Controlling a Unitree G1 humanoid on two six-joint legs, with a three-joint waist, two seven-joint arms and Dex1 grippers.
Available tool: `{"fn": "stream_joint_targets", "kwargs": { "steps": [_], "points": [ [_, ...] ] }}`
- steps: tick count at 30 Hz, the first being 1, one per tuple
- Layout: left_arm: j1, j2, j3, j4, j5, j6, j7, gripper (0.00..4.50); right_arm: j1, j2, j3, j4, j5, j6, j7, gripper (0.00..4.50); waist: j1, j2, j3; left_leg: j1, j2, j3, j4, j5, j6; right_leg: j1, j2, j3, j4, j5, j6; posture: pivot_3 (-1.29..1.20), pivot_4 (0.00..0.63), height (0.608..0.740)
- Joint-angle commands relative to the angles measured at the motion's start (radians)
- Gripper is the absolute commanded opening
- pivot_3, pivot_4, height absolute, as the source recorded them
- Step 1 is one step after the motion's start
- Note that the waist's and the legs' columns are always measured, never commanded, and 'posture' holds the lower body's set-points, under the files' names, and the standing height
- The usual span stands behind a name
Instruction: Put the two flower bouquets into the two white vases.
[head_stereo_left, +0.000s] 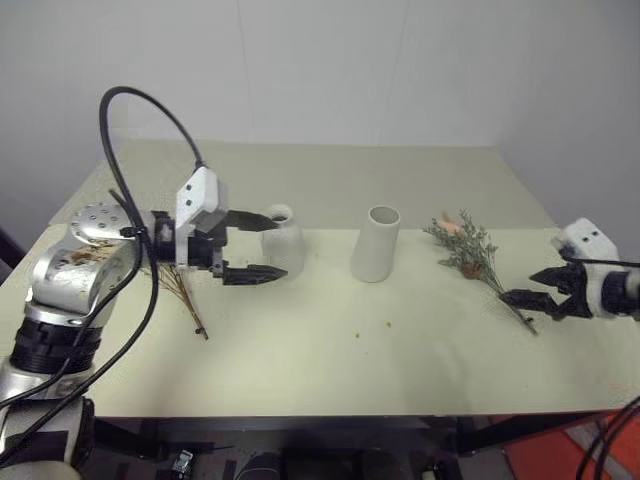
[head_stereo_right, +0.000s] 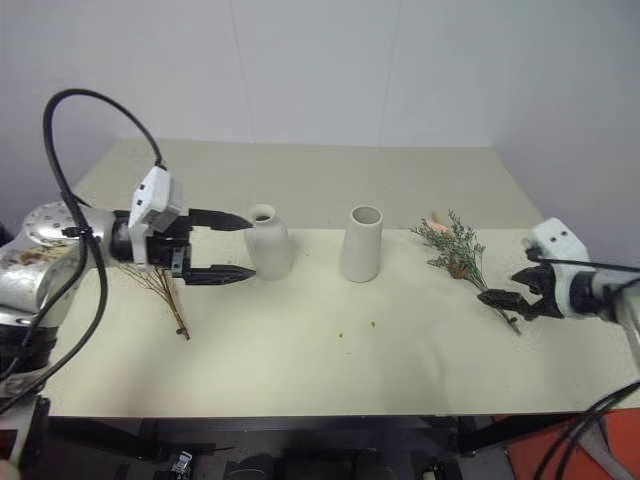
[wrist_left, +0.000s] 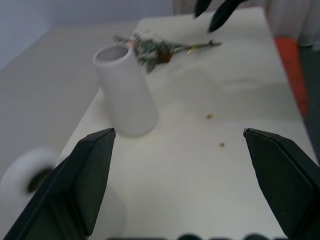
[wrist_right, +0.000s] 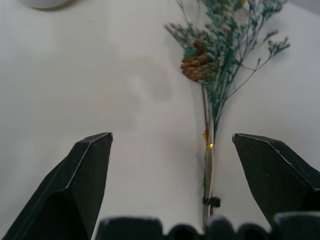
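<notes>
Left gripper (head_stereo_left: 257, 248) is seen with jaws spread fully wide, nothing held. The bottle-shaped vase (head_stereo_left: 282, 241) is located just past the fingertips, roughly in line with the gap between the jaws, not touched as far as can be told. The tapered vase (head_stereo_left: 376, 243) is found further along the same line, upright, apart from the bottle-shaped vase. The yellow-orange bouquet (head_stereo_left: 183, 291) is lying flat on the table (head_stereo_left: 320, 350) behind and below the left gripper's body, mostly hidden by the arm.

Right gripper (head_stereo_left: 531, 300) is also seen with jaws fully apart, empty. The grey-green bouquet (wrist_right: 210, 75) is lying flat ahead of it; its stem (wrist_right: 207, 165) is placed between the two fingers, nearer one side, untouched. The pine cone (wrist_right: 198, 66) is positioned beyond the fingertips.
</notes>
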Motion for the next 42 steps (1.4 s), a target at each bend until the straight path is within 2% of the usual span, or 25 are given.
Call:
{"fn": "stream_joint_targets", "kwargs": {
  "steps": [1, 3, 10, 13, 19, 23, 32, 42],
  "points": [
    [-0.025, -0.025, -0.045, -0.021, 0.003, -0.002, -0.016, 4.47, -0.12, 0.041, 0.102, 0.199, -0.105, -0.033, 0.017, 4.5, -0.001, 0.0, 0.0, 0.0, 0.0, 0.0, 0.0, 0.0, 0.0, 0.0, 0.0, 0.0, 0.0, 0.0, 0.0, 0.0, 0.15, 0.74],
    [-0.016, -0.039, -0.096, -0.015, 0.045, -0.024, -0.025, 4.47, -0.196, 0.074, 0.144, 0.313, -0.147, -0.067, 0.037, 4.5, -0.002, 0.001, 0.0, 0.0, 0.0, 0.0, -0.001, 0.0, 0.0, -0.001, 0.0, 0.0, 0.0, 0.003, -0.005, 0.0, 0.15, 0.74],
    [-0.026, -0.159, -0.191, 0.073, 0.117, -0.071, -0.014, 4.47, -0.418, 0.189, 0.252, 0.701, -0.314, -0.254, 0.066, 4.5, -0.005, 0.003, 0.002, -0.001, -0.001, 0.0, -0.001, 0.0, 0.0, -0.001, 0.0, 0.001, 0.0, 0.004, -0.005, 0.0, 0.15, 0.74],
    [-0.037, -0.203, -0.209, 0.097, 0.138, -0.069, 0.0, 4.47, -0.494, 0.22, 0.252, 0.843, -0.35, -0.278, 0.075, 4.5, -0.005, 0.003, 0.002, 0.0, -0.001, 0.0, -0.001, 0.0, 0.0, -0.001, 0.0, 0.0, 0.0, 0.004, -0.005, 0.0, 0.15, 0.74],
    [-0.022, -0.219, -0.212, 0.09, 0.16, -0.073, -0.003, 4.47, -0.589, 0.241, 0.218, 0.991, -0.376, -0.264, 0.13, 4.5, -0.017, 0.004, 0.002, -0.001, -0.001, 0.0, -0.001, 0.0, 0.0, -0.001, 0.0, 0.001, 0.0, 0.005, -0.006, 0.0, 0.15, 0.74],
    [-0.007, -0.219, -0.212, 0.085, 0.17, -0.076, 0.0, 4.5, -0.613, 0.248, 0.216, 1.032, -0.402, -0.275, 0.139, 3.53, -0.025, 0.004, 0.003, 0.0, -0.001, -0.001, -0.001, 0.0, 0.0, -0.001, 0.0, 0.001, 0.001, 0.005, -0.006, 0.0, 0.15, 0.74],
    [-0.005, -0.224, -0.212, 0.086, 0.185, -0.085, 0.001, 4.5, -0.583, 0.261, 0.22, 1.059, -0.464, -0.367, 0.164, 0.32, -0.031, 0.006, 0.003, 0.001, -0.001, -0.001, -0.001, 0.0, 0.0, 0.0, 0.0, 0.001, 0.002, 0.005, -0.006, 0.0, 0.15, 0.74],
    [0.002, -0.219, -0.218, 0.083, 0.2, -0.087, -0.006, 4.5, -0.581, 0.264, 0.198, 1.066, -0.494, -0.397, 0.157, 0.32, -0.029, 0.007, 0.004, 0.001, -0.002, -0.001, -0.001, 0.0, 0.0, 0.0, 0.0, 0.001, 0.002, 0.005, -0.006, 0.0, 0.15, 0.74]
  ]
}}
